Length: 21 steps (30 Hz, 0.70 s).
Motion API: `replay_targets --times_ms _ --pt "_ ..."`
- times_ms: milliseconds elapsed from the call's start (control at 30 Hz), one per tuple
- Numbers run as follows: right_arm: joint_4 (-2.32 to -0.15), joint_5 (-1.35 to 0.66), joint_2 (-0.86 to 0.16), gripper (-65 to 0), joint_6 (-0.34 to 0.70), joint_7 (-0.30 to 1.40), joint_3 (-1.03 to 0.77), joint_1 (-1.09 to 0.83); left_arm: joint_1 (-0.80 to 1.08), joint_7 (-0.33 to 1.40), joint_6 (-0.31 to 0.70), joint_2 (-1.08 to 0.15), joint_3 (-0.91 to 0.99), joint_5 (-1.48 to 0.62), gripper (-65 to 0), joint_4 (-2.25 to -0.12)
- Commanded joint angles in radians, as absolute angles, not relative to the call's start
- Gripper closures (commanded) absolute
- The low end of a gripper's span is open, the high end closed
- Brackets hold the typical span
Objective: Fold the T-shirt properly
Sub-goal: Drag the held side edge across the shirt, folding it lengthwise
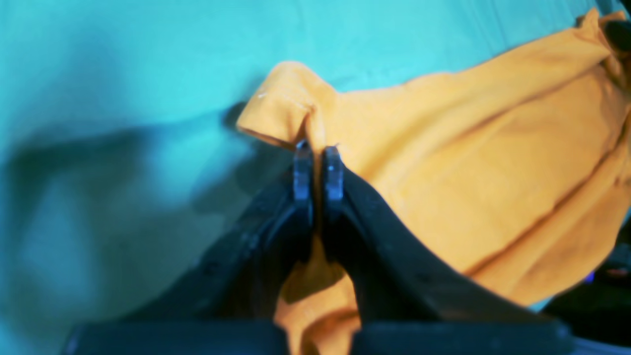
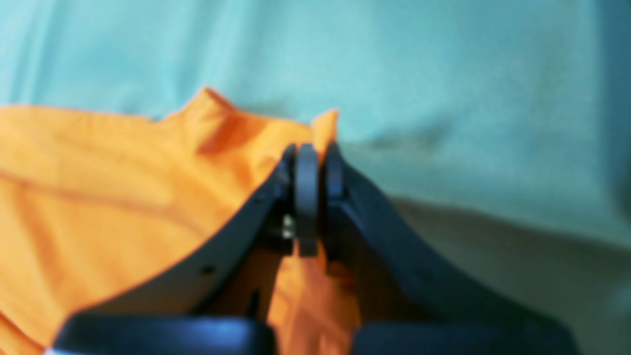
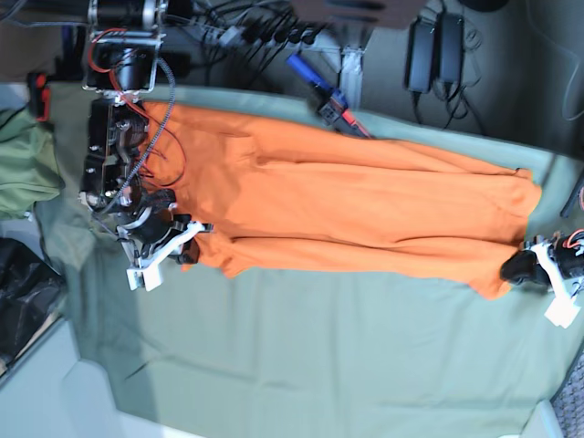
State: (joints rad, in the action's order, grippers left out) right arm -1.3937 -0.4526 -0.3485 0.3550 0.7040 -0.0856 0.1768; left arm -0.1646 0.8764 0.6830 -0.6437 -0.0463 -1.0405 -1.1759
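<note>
Right arm enters from the base view's upper left and reaches down along the shirt's left end. Right end effector (image 2: 315,162) has its jaws pinched together on an edge fold of the T-shirt (image 3: 365,205); orange cloth bunches between and below the fingers in the right wrist view.

Left arm sits at the base view's far right, mostly out of frame. Left end effector (image 1: 318,165) is likewise narrow, jaws clamped on a hemmed corner of the T-shirt, fabric trailing down between the fingers.

T-shirt lies stretched lengthwise between the two end effectors on the sage-green cloth (image 3: 301,356) covering the bench, one long edge toward the bench's rear, the other toward the middle. Long creases run along its length.

Open cloth lies in front of the shirt, a wide bare band. Cables and power bricks (image 3: 433,46) crowd behind the rear edge. An olive-green garment (image 3: 23,169) sits just off the left end.
</note>
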Motion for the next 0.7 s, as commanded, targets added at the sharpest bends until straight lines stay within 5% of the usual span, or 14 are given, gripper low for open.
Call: replay_targets --times_ms 0,433,600,667 --pt "-1.431 -0.466 -0.371 0.0 0.434 0.693 -0.094 0.172 -0.170 0.865 0.698 -0.672 -0.037 -1.059 0.0 -1.209" --pt "-1.631 -0.480 -0.485 0.0 0.434 0.708 -0.097 -0.071 -0.065 0.864 0.698 -0.735 -0.037 -1.066 0.0 -1.271" --pt "-1.629 -0.478 -0.484 0.0 0.434 0.712 -0.098 -0.112 -0.036 0.864 0.698 -0.735 -0.037 -1.065 -28.8 -1.271" --pt "-1.629 -0.478 -0.485 -18.9 0.434 0.713 -0.098 -0.122 -0.030 0.865 0.698 -0.735 -0.037 -1.065 -36.8 -1.271"
